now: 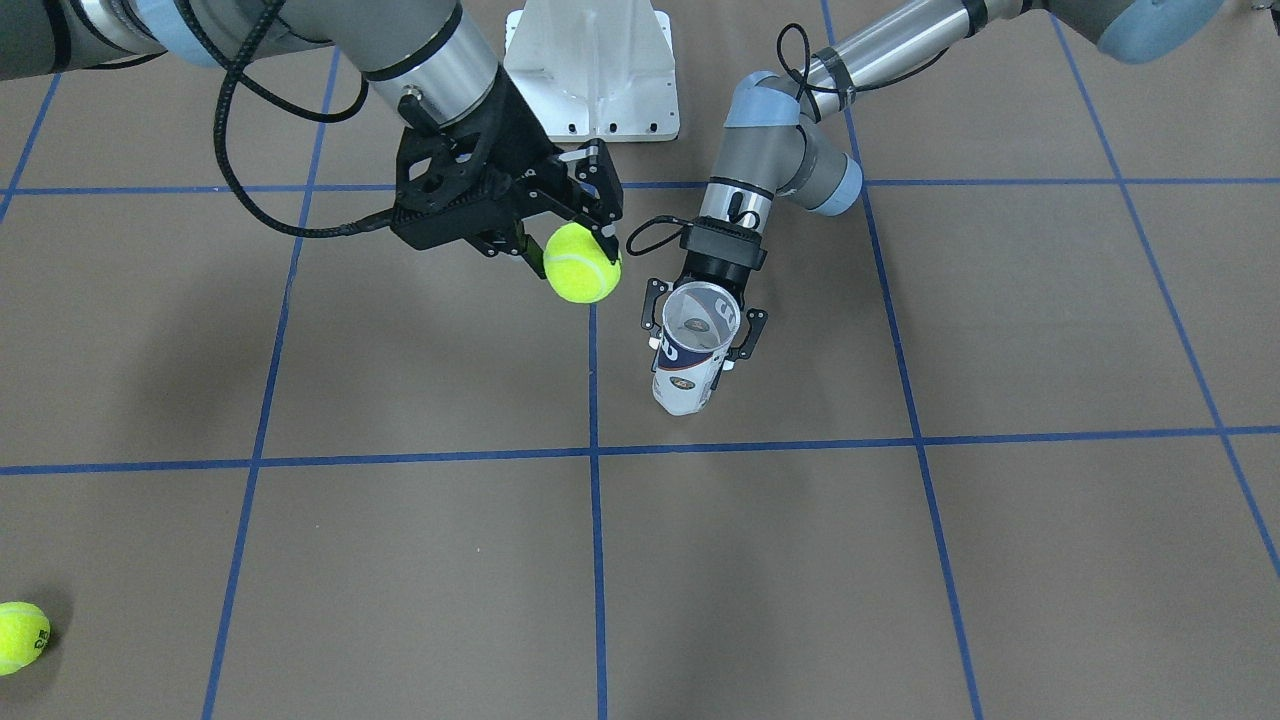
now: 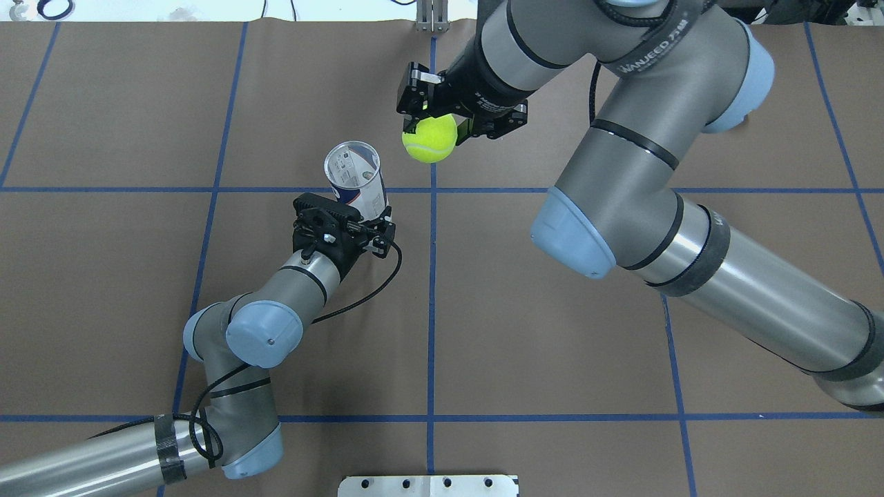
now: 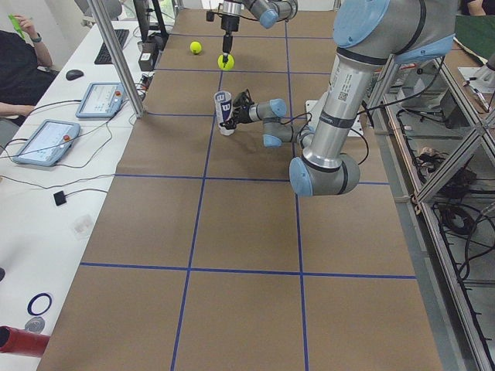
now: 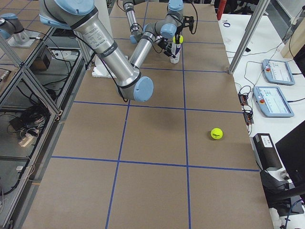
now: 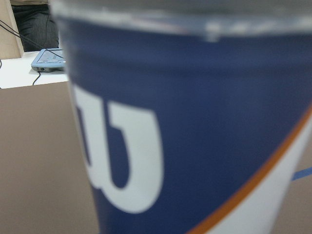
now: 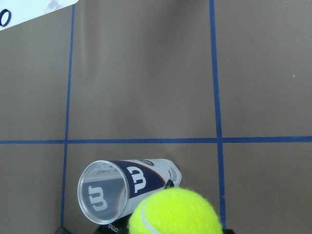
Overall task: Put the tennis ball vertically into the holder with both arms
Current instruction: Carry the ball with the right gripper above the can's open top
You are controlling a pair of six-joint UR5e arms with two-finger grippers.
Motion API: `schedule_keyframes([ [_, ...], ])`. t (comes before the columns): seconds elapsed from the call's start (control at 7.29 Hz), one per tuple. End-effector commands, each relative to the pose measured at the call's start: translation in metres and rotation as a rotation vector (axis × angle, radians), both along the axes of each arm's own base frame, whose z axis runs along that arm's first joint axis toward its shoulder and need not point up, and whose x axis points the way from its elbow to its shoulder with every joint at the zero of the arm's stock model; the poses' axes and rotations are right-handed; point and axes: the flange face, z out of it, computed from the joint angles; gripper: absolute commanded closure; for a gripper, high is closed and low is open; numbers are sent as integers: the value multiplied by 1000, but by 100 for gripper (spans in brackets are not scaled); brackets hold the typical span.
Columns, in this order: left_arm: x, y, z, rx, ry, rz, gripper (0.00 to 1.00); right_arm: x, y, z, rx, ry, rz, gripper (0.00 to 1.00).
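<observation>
My left pincer [image 1: 703, 332] is clamped round the holder [image 1: 686, 383], a clear can with a navy-and-white "W" label, upright and open-mouthed just right of centre on the table [image 1: 900, 560]. To its upper left, my right pincer [image 1: 567, 243] grips a tennis ball [image 1: 585, 268] clear of the rim. A spare ball [image 1: 20, 637] lies at lower left.

This is a robotics lab. A large table [image 3: 247, 294] is covered in brown paper marked into squares with blue tape [image 1: 594, 560]. A grey left arm [image 2: 304, 279] and right arm [image 2: 656, 193] reach over it. Alongside runs a white bench [image 3: 46, 224] with control tablets [image 3: 48, 141], a keyboard [image 3: 108, 48] and a mouse [image 3: 74, 75], where a person [image 3: 19, 66] sits. Aluminium posts [image 3: 116, 58] stand at the table's edge, and cables [image 3: 456, 232] lie loose under open framing.
</observation>
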Motion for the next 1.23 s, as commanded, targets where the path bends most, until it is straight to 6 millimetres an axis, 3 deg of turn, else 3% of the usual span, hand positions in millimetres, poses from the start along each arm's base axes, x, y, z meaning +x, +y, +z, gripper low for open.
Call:
schedule_keyframes([
  [0.0,0,0,-4,2,6,0,27,-34,-13,-37,-8,5,1,100],
  [0.14,1,0,-9,5,13,0,26,-58,-17,-44,-7,28,15,100],
  [0.96,0,-1,-10,5,14,-2,26,-95,-3,-36,5,66,22,100],
  [1.1,0,-1,-9,5,13,0,26,-95,-2,-36,6,65,21,87],
])
